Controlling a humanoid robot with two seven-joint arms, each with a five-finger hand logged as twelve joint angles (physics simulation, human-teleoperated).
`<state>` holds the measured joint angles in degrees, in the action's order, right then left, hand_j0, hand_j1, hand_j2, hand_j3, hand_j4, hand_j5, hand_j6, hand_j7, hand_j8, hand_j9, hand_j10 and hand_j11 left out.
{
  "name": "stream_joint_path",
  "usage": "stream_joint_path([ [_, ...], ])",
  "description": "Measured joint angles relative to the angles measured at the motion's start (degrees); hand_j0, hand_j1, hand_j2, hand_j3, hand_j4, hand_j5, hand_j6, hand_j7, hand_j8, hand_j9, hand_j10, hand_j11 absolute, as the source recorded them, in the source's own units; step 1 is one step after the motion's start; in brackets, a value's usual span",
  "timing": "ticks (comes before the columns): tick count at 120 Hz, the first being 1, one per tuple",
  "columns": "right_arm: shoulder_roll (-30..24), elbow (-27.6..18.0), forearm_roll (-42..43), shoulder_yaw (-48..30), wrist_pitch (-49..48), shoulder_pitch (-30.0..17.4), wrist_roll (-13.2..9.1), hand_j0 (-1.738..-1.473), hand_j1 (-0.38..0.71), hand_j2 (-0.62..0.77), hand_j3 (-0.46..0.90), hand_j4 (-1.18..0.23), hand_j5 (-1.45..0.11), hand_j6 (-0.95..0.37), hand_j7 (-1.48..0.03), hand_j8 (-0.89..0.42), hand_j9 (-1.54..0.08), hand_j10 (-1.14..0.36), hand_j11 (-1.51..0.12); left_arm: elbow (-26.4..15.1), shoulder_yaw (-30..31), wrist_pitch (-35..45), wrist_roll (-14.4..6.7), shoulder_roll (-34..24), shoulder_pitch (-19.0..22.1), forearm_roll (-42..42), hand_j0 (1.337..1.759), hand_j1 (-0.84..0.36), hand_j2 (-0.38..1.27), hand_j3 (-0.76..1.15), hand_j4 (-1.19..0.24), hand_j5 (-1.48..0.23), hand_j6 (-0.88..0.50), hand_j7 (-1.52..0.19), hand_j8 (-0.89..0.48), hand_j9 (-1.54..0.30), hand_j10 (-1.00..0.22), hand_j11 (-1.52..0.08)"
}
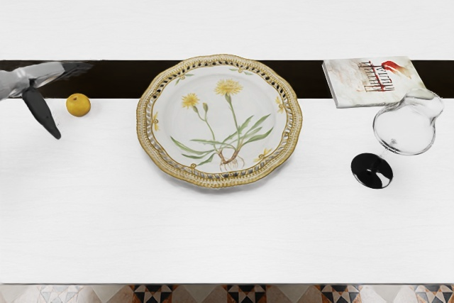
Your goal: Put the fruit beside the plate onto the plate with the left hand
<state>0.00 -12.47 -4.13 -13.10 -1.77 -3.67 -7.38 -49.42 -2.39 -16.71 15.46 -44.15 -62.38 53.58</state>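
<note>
One white tabletop carries everything, with a dark band crossing its far side. The large flowered plate sits at the centre; a book and an upright wine glass lie well off to the right. The left hand enters at the left edge, its fingers spread and holding nothing. The small round fruit rests just right of them, between hand and plate, touching neither, with no long axis to favour. No other hand shows.
</note>
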Motion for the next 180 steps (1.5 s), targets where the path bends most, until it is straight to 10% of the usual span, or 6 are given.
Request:
stream_joint_path([
  [66,0.00,-0.01,0.00,0.00,0.02,-0.02,0.00,-1.658,-0.32,-0.01,0.00,-0.03,-0.03,-0.03,-0.03,-0.03,-0.03,-0.03,-0.03,5.03,3.72,14.77,4.34,4.59,1.83,-0.52,1.658,0.31,0.01,0.00,-0.04,-0.05,-0.04,-0.05,-0.04,-0.05,-0.04,-0.05],
  [180,0.00,-0.01,0.00,0.00,0.01,-0.02,0.00,-1.658,-0.32,-0.01,0.00,-0.03,-0.03,-0.03,-0.03,-0.03,-0.03,-0.03,-0.03,14.65,7.37,11.88,4.58,9.78,0.72,-1.06,1.658,0.05,0.06,0.00,-0.26,-0.33,-0.26,-0.33,-0.26,-0.33,-0.26,-0.33],
])
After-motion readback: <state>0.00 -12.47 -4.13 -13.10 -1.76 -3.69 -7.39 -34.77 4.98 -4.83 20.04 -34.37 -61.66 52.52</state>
